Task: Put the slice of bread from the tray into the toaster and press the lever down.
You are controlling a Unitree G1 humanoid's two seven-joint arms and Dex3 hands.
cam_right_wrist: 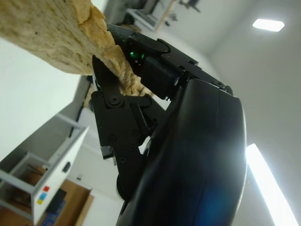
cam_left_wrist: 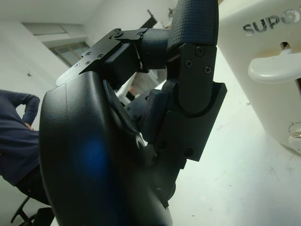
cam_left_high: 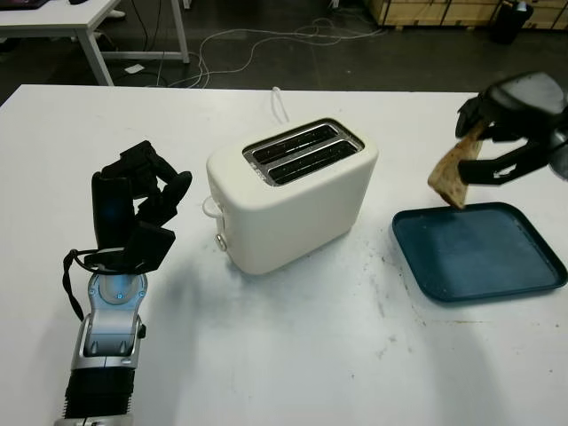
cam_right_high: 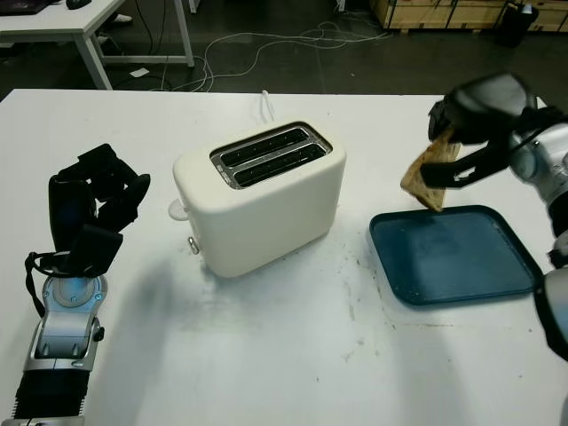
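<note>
My right hand [cam_left_high: 497, 142] is shut on the slice of bread [cam_left_high: 453, 172], holding it tilted in the air above the far left corner of the dark blue tray [cam_left_high: 484, 257]. The same bread [cam_right_wrist: 56, 37] fills a corner of the right wrist view, pinched by the black fingers [cam_right_wrist: 117, 122]. The cream two-slot toaster [cam_left_high: 293, 191] stands mid-table, left of the tray, both slots bare. Its lever [cam_left_wrist: 275, 70] sits on the end facing my left hand [cam_left_high: 146, 204], which is curled, holds nothing and hovers left of the toaster.
The toaster's white cord [cam_left_high: 280, 102] runs off behind it. The white table's far edge [cam_left_high: 240, 88] meets a dark floor with cables and another table [cam_left_high: 89, 27]. A seated person in a dark top [cam_left_wrist: 16, 136] appears in the left wrist view.
</note>
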